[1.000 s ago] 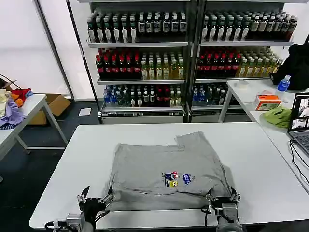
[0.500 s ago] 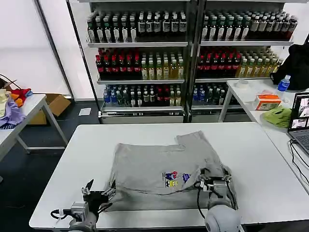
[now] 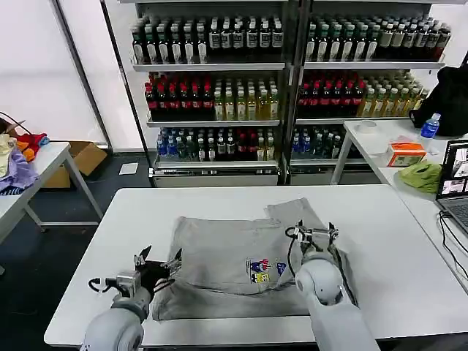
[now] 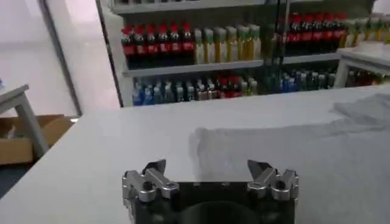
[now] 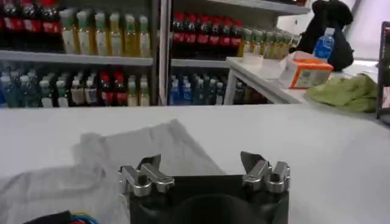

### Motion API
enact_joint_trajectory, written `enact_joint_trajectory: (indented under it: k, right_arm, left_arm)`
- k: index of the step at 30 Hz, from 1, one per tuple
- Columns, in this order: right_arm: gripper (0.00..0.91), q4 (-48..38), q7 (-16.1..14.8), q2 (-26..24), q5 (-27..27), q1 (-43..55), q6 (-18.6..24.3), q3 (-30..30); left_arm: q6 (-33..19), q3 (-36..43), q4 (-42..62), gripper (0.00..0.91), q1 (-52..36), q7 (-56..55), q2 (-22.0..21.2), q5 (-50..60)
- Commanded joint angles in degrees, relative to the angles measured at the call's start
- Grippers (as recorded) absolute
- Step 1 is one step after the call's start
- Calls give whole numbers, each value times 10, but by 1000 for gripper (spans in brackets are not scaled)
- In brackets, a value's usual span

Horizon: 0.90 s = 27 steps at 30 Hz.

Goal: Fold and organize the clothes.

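One piece of the clothes, a light grey T-shirt [image 3: 219, 256] with a small multicoloured chest print [image 3: 257, 268], lies spread on the white table [image 3: 395, 241], one sleeve [image 3: 292, 212] pointing to the far side. My left gripper [image 3: 157, 262] hovers open at the shirt's left edge, nothing between its fingers [image 4: 207, 169]; grey cloth [image 4: 274, 140] lies ahead of it. My right gripper [image 3: 313, 232] is open over the shirt's right part near the sleeve, and the arm hides the cloth under it. In the right wrist view the open gripper [image 5: 200, 162] holds nothing above the grey fabric [image 5: 122, 152].
Shelves of bottles [image 3: 219, 95] stand behind the table. A side table on the right carries an orange box [image 3: 404, 153], a lime-green cloth [image 3: 422, 176] and a laptop [image 3: 455, 183]. Coloured fabrics [image 3: 18, 157] lie on a table at the left, near a cardboard box [image 3: 84, 159].
My right gripper has travelled from the shirt's near right corner across the cloth to near the sleeve, dragging the hem partway. The left gripper has moved forward and slightly right along the left edge.
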Motion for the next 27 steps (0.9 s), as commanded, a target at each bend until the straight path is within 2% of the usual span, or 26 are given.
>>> enact_joint_trajectory:
  k: [1, 5, 14, 27]
  right_arm:
    - [907, -109, 7, -4, 53, 121, 0, -15]
    - [907, -164, -7, -7, 51, 166, 0, -24]
    - [907, -239, -37, 6, 40, 183, 1, -14]
    - [907, -271, -61, 17, 22, 189, 1, -14]
  left_arm:
    - [7, 42, 100, 907, -142, 21, 57, -71]
    - [7, 64, 135, 907, -176, 19, 60, -107]
    - [6, 94, 210, 907, -223, 14, 37, -106]
    - [5, 120, 311, 907, -293, 14, 1, -64]
